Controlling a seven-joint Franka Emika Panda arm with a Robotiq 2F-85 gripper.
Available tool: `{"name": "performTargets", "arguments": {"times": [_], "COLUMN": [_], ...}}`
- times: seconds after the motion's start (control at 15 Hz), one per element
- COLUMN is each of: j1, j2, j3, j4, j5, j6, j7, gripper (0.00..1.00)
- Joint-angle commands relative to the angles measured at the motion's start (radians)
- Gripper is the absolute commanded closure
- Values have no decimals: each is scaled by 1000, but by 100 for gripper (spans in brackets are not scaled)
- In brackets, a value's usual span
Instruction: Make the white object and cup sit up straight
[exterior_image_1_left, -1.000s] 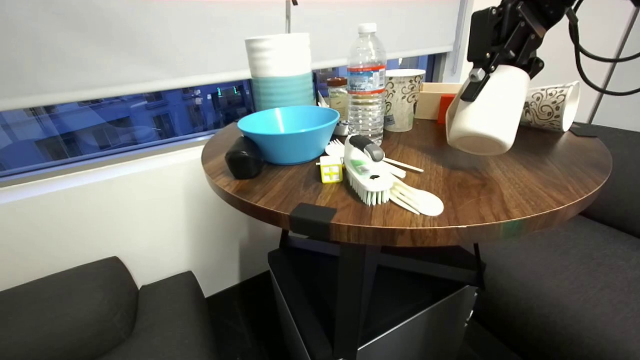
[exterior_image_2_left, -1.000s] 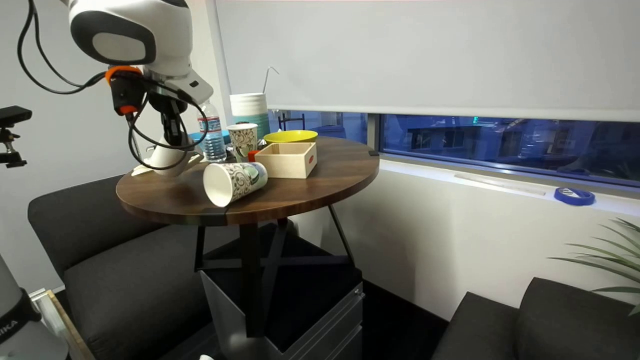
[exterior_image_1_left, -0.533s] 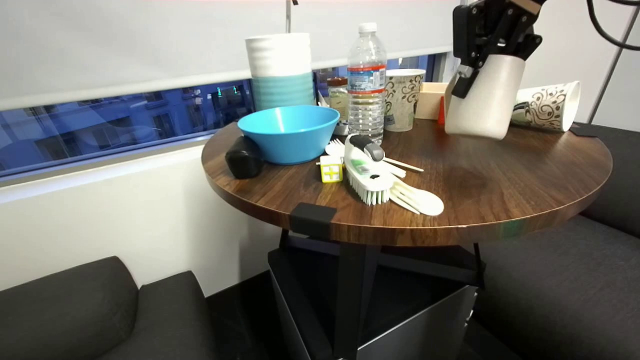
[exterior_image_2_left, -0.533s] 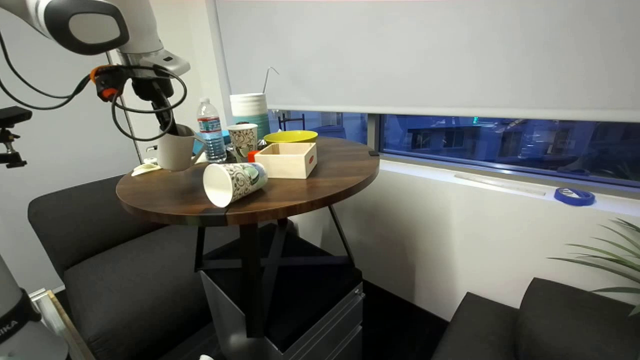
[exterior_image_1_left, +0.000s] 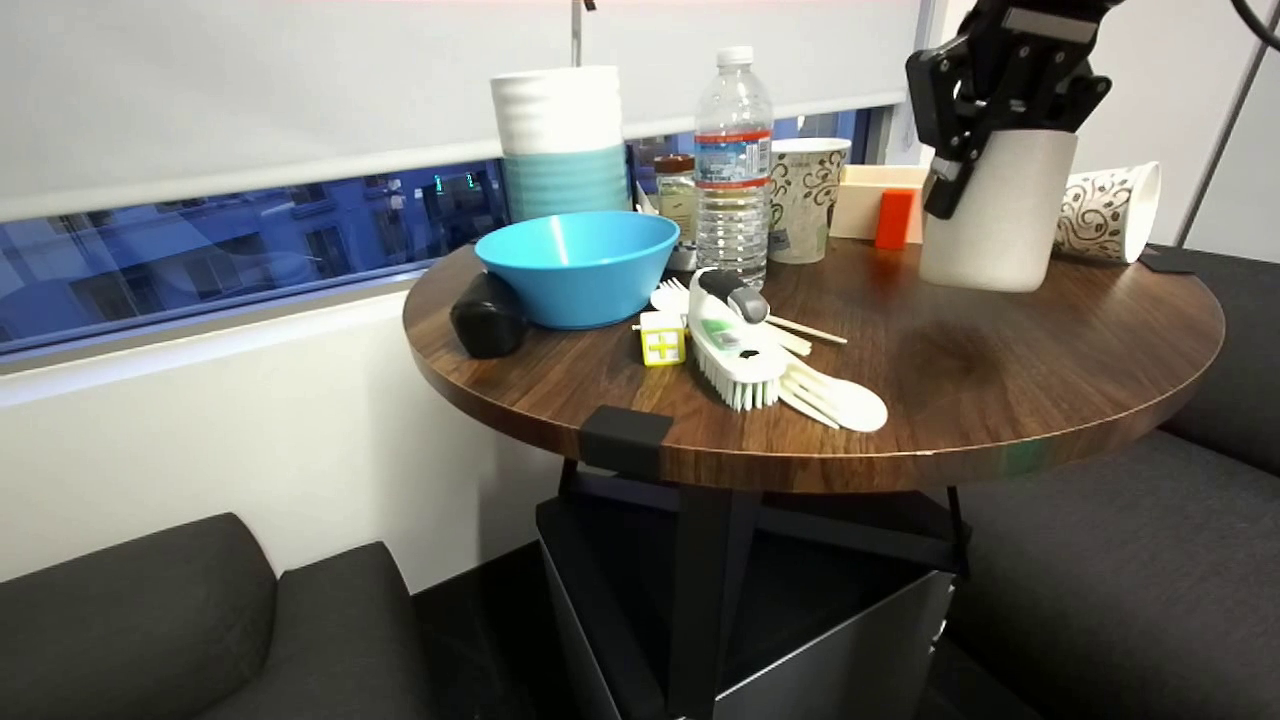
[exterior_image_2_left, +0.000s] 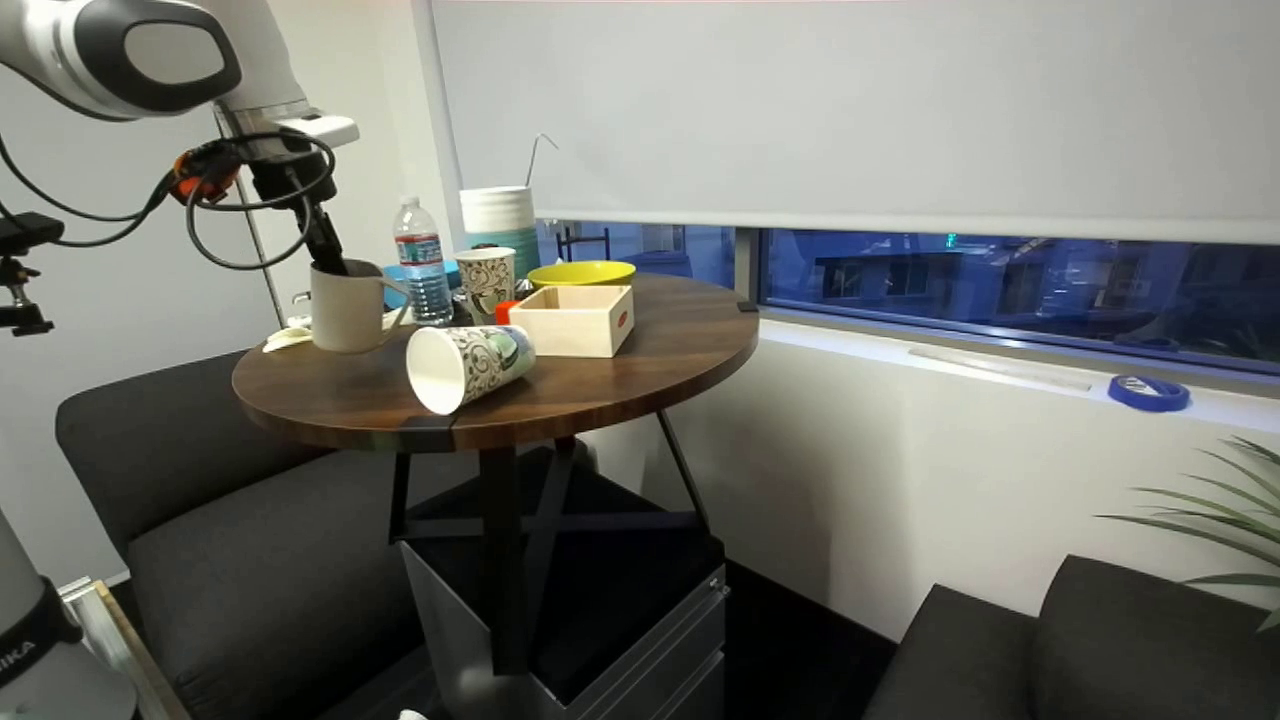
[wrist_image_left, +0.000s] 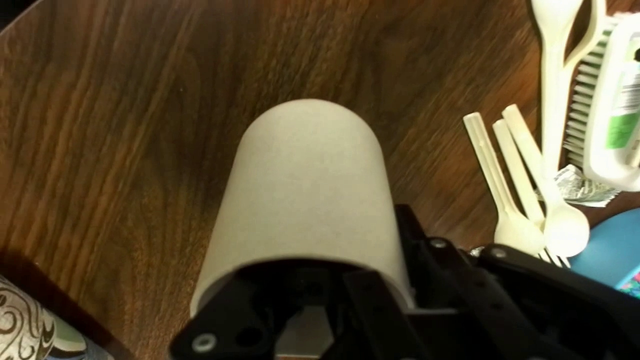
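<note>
The white mug (exterior_image_1_left: 1005, 215) has swung from clearly tilted to nearly upright.

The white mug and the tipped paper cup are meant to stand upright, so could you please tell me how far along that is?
Done: the white mug is gripped and roughly upright, mouth up. Under way: the hand holds it apparently above the table, so it likely needs lowering and releasing. Remaining: the tipped paper cup lies on its side, apart from the hand, and needs standing up.
</note>
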Motion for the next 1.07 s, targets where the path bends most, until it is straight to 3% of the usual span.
{"name": "performTargets", "arguments": {"times": [0.0,0.4,0.47,0.53,1.0], "j1": [-12,-12,-9,-7,-17], "j2": [-21,-18,-17,-16,-98], "j3": [47,81,80,78,15], "j4": [-41,-74,-78,-77,-53], "j5": [-32,-77,-84,-91,-96], "j6": [59,137,137,132,89], "j7": [102,187,192,196,178], "gripper": [98,98,75,64,17]}}
